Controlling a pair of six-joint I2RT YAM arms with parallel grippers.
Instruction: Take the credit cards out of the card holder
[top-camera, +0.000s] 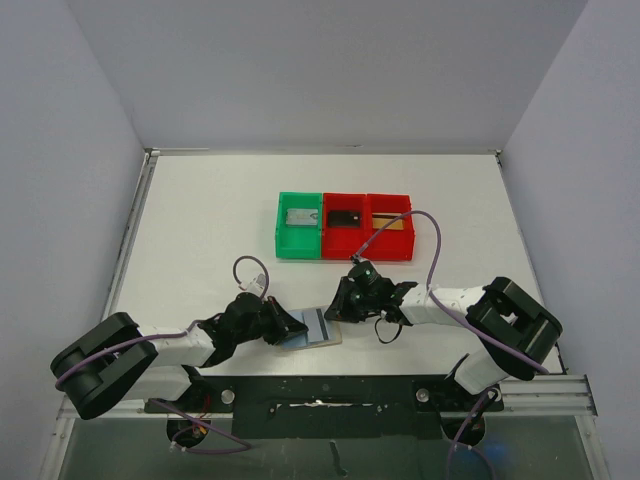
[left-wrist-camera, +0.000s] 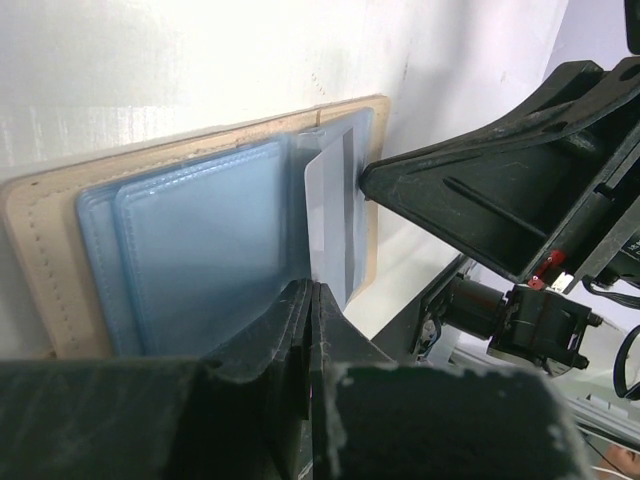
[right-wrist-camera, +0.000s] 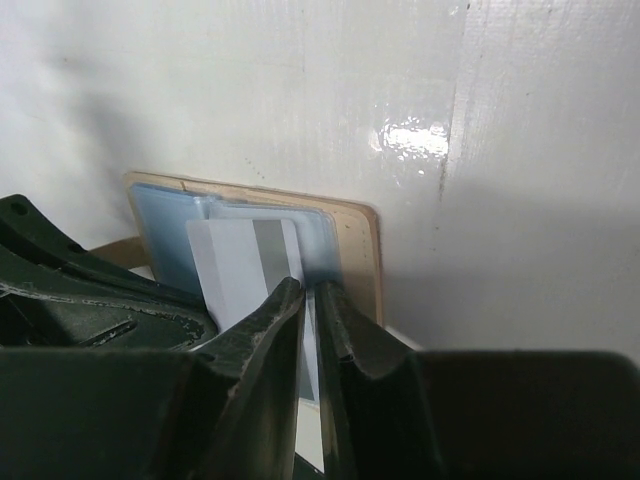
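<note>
Holder (top-camera: 322, 338) lies open on the surface (top-camera: 200, 230), between both tools and close to its near edge. Right tool (right-wrist-camera: 310, 296) is narrow, pinching the edge of a silver card (right-wrist-camera: 240, 262) protruding from the blue pocket. Left tool (left-wrist-camera: 308, 300) is pressed shut over the holder's middle. Bins (top-camera: 322, 240) stand well beyond.

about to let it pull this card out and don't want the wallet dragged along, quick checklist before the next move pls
1. Right pincer shut on the white card: ok.
2. Card partly out of the light-blue pocket, free end toward the right pincer: ok.
3. Left pincer shut over the card holder: ok. Whether it pinches the holder or only presses on it: cannot tell.
4. Card holder lying open and flat on the table: ok.
5. Drop spot: the green bin and both red bins each hold a card. Which one takes this card: cannot tell.
</note>
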